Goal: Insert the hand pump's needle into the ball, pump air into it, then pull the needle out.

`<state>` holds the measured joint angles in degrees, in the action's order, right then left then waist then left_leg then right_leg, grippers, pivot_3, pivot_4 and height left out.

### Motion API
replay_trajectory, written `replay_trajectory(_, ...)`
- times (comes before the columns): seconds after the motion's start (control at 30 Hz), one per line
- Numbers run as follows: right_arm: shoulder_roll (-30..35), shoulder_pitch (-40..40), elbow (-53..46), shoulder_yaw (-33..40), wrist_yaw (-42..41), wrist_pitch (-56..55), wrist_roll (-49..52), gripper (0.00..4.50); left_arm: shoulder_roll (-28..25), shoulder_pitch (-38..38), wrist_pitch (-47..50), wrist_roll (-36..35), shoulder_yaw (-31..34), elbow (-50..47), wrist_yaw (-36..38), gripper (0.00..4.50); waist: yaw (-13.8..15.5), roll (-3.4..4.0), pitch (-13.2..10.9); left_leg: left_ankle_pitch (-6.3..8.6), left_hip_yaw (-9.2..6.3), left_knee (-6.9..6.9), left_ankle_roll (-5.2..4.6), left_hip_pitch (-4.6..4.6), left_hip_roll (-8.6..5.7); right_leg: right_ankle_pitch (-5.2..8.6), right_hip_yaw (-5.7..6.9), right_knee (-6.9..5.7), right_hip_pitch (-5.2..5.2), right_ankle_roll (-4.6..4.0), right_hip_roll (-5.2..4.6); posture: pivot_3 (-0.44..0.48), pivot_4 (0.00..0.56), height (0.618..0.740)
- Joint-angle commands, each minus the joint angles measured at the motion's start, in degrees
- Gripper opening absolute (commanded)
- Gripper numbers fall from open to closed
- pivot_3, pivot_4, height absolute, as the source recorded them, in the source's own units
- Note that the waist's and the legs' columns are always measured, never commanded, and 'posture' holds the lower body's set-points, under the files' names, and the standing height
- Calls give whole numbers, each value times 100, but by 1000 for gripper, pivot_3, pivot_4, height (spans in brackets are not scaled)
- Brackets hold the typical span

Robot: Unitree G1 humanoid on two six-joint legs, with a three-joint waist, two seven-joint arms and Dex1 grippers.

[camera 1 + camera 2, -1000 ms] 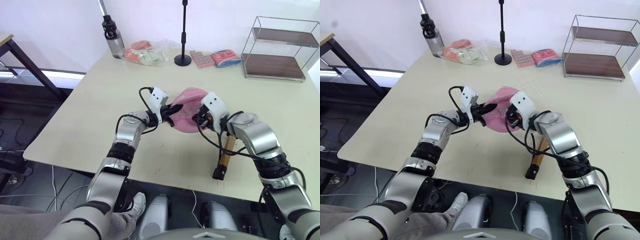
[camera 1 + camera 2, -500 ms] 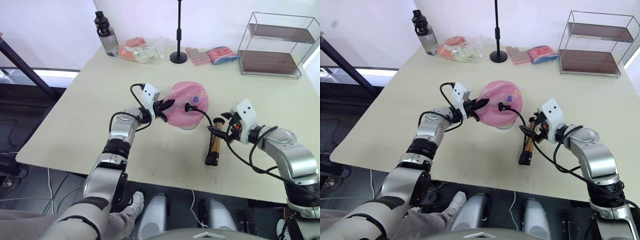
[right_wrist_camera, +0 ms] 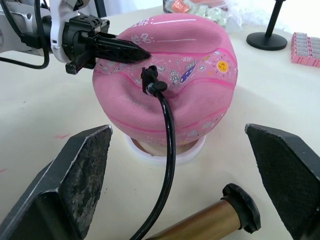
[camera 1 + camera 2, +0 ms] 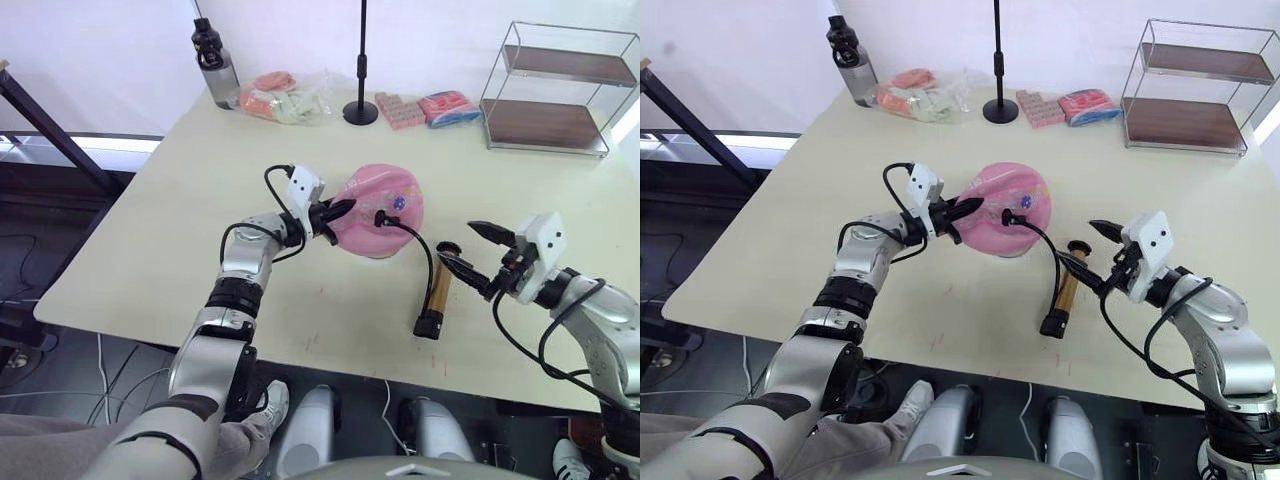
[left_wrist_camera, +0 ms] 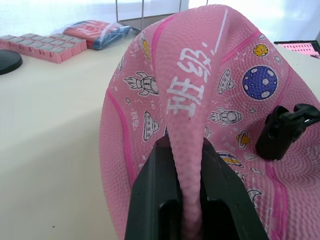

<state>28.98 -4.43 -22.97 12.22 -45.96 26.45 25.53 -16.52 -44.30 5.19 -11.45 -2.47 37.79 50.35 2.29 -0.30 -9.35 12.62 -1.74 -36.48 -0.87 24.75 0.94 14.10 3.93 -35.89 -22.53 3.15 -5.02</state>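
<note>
The pink ball [image 4: 385,205] rests on a small white ring [image 3: 196,147] mid-table. My left gripper [image 5: 185,150] is shut on a pinched fold of the ball's skin on its left side. The black fitting [image 3: 150,81] at the hose's tip sits against the ball's surface; the needle itself is hidden. From there the thin black hose [image 4: 428,262] curves to the hand pump [image 4: 435,297], whose bronze barrel lies flat on the table right of the ball. My right gripper [image 4: 478,252] hangs open just right of the pump's top, holding nothing.
At the table's far edge stand a dark bottle [image 4: 218,72], bagged snacks [image 4: 288,100], a black microphone stand [image 4: 362,108], a pink box [image 4: 400,110] and a red-blue packet [image 4: 451,107]. A wire shelf rack [image 4: 560,95] occupies the far right corner.
My right gripper has opened, let go at the ball and drawn back to the right past the pump. The left gripper keeps its pinch on the ball. The camera view shifted.
</note>
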Motion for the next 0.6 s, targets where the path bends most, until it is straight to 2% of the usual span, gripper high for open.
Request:
replay_trajectory(0.03, 153, 149, -15, 363, -322, -369, 360, 4474, -43, 198, 212, 68, -136, -337, 126, 0, -2, 0, -4, 0, 1, 0, 0, 0, 0, 0, 0, 0, 0, 0, 0, 0, 150, 740)
replay_trajectory(0.2, 320, 493, 181, 581, -626, -701, 546, 4474, -87, 272, 380, 9, -131, -627, 311, 0, -14, -3, -16, 0, 6, 1, 0, 0, 0, 0, -4, 0, 0, 0, 0, 0, 150, 740)
replay_trajectory(0.57, 399, 1079, 423, 875, -928, -1582, 560, 4474, -65, 222, 165, 135, -174, -507, 420, 0, -30, -7, -24, 0, 16, -1, 1, -4, 0, 0, -14, -6, 0, 1, 2, 0, 150, 740)
replay_trajectory(0.6, 374, 1108, 463, 900, -947, -1704, 559, 4500, -52, 216, 189, 98, -152, -513, 441, 839, -33, -7, -24, 0, 18, -1, 1, -5, 0, -1, -16, -7, 0, 1, 2, 0, 150, 740)
